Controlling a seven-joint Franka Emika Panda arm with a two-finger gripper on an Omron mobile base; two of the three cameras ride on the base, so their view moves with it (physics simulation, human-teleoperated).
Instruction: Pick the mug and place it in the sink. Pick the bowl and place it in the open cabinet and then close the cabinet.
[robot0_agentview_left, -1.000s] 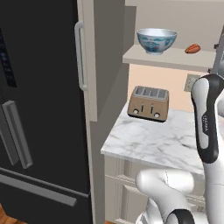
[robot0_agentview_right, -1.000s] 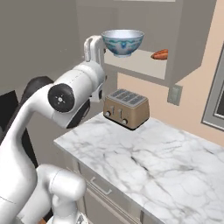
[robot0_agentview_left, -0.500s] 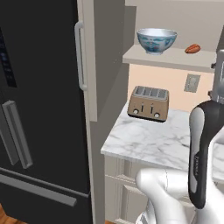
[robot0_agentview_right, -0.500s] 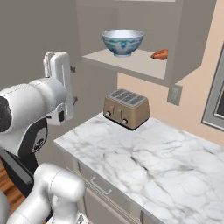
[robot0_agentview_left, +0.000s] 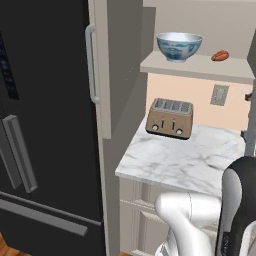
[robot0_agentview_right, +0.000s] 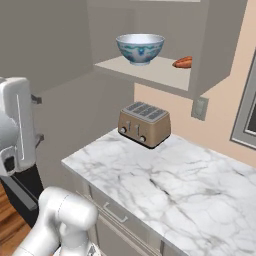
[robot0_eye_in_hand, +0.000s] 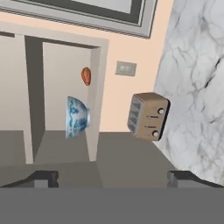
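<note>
Sitting upright on the light shelf of the open cabinet (robot0_agentview_left: 200, 67) is the bowl (robot0_agentview_left: 179, 46), white and light blue with a blue pattern on its outside, and a small orange thing (robot0_agentview_left: 220, 55) is lying on the same shelf just to its right, apart from it. In the right base view the bowl (robot0_agentview_right: 140, 48) is standing toward the left end of the shelf, with the orange thing (robot0_agentview_right: 183, 62) farther right near the cabinet's (robot0_agentview_right: 150, 70) side wall. Below the shelf, a tan toaster (robot0_agentview_left: 170, 117) is resting at the far edge of the white marble counter (robot0_agentview_left: 185, 160), close to the peach wall, where a wall outlet (robot0_agentview_left: 218, 94) is showing to its right. The black fridge (robot0_agentview_left: 45, 125) is standing at the left with its long grey handle. The gripper (robot0_eye_in_hand: 113, 177) is hanging released, its two dark fingertips (robot0_eye_in_hand: 41, 178) spread wide with nothing between them, well apart from the bowl (robot0_eye_in_hand: 78, 117). The hand view is rolled sideways, so the bowl, the toaster (robot0_eye_in_hand: 148, 115) and the counter (robot0_eye_in_hand: 192, 78) are appearing turned on their sides.
</note>
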